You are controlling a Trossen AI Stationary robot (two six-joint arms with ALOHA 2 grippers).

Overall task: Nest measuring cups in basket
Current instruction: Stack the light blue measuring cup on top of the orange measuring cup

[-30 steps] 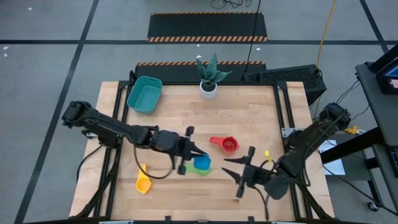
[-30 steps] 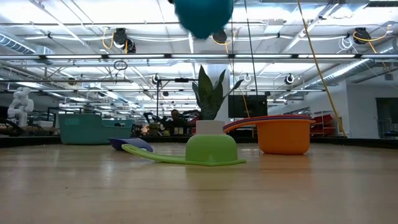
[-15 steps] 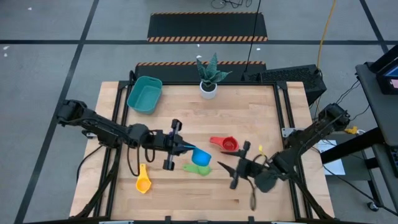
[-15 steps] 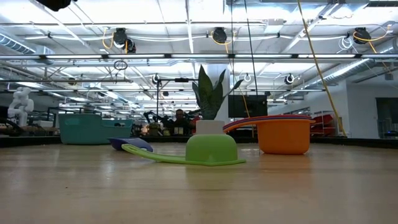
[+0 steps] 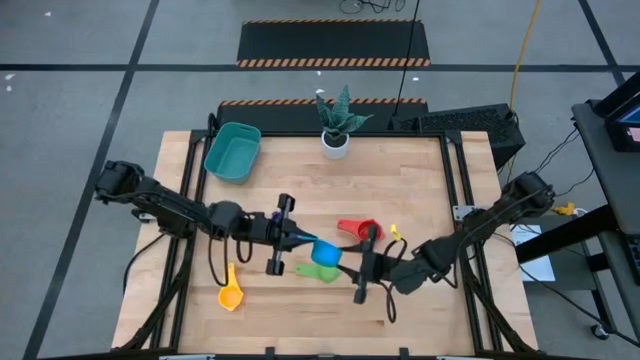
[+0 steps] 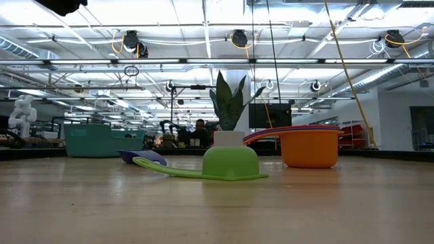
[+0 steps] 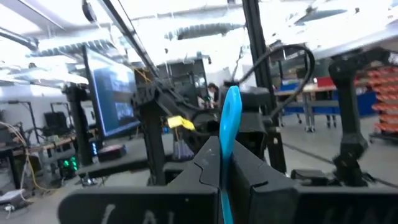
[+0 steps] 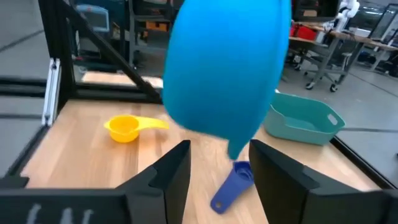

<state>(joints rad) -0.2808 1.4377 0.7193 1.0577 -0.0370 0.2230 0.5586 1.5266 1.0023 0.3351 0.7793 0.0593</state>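
The left gripper (image 5: 300,238) hangs above the middle of the desk (image 5: 420,170), its jaws clenched on the flat handle of a light blue cup (image 5: 324,251); the left wrist view shows that handle (image 7: 229,134) standing on edge between the dark fingers, and the right wrist view shows the round blue bowl (image 8: 227,68) filling the space just ahead of the right arm's own fingers. The right gripper (image 5: 352,272) sits close beside that cup, its jaws released and parted with nothing between them. This looks like a hand-over or a regrasp in mid-air (the bowl faces the right arm squarely), rather than a carry toward the basket (image 5: 232,152), which stands well apart at the far left corner of the desk, seemingly holding no cups yet. On the desk the green cup (image 5: 322,272) lies beneath the lifted one, the red cup (image 5: 366,232) just beside it, the yellow cup (image 5: 230,294) near the front left, and a dark blue cup (image 8: 232,185) shows from the right wrist and in the low view. By my reading the next move calls for the right jaws to close on the bowl's rim before the left lets go, or else for the left arm to swing the cup toward the basket; nesting has hardly begun.
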